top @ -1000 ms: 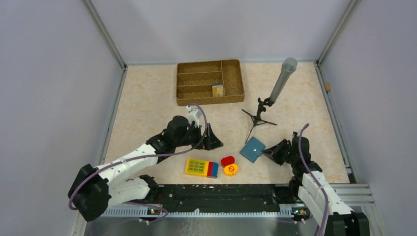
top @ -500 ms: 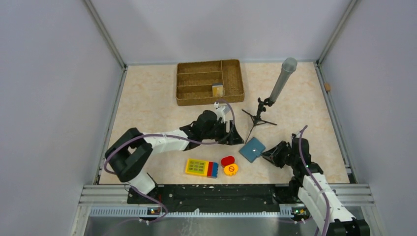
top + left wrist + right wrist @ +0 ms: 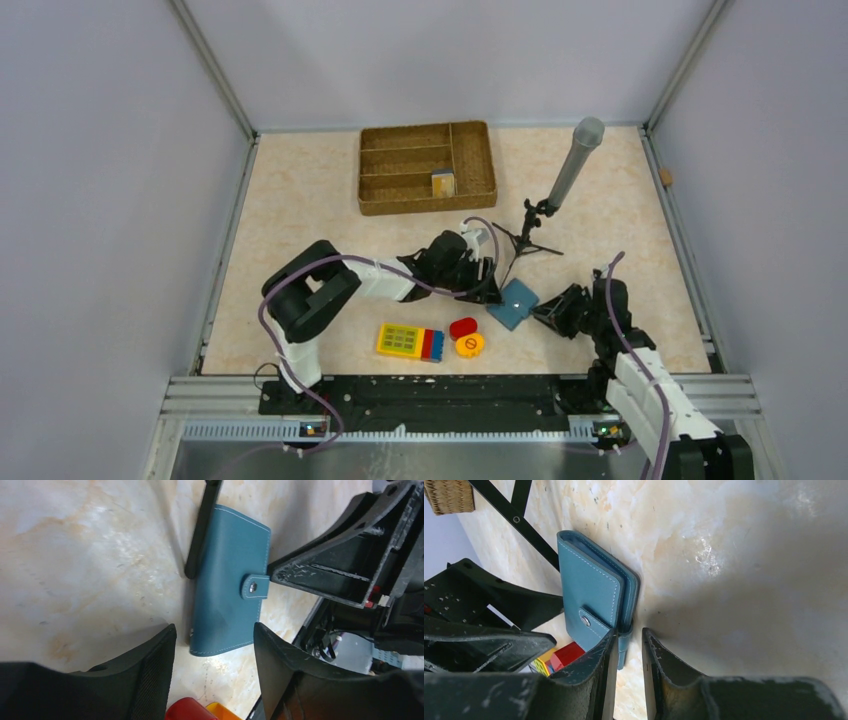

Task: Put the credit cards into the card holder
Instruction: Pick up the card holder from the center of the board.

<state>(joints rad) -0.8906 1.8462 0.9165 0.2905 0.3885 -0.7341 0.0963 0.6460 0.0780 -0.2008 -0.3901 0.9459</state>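
At about four o'clock on the tabletop, the card holder lies flat and shut, its snap tab fastened. It has not moved in the last second, but I have. My left arm has swung across from the middle of the tabletop, and my left fingers have drawn in from their widest, now half spread over the holder's nine o'clock edge. My right fingers, pressed together a second ago, have parted to a narrow gap at the holder's three o'clock corner, not clamped on it. I judge this sets up opening the holder. No cards are in hand. The small tan-and-blue thing in the wicker tray at twelve o'clock may be them.
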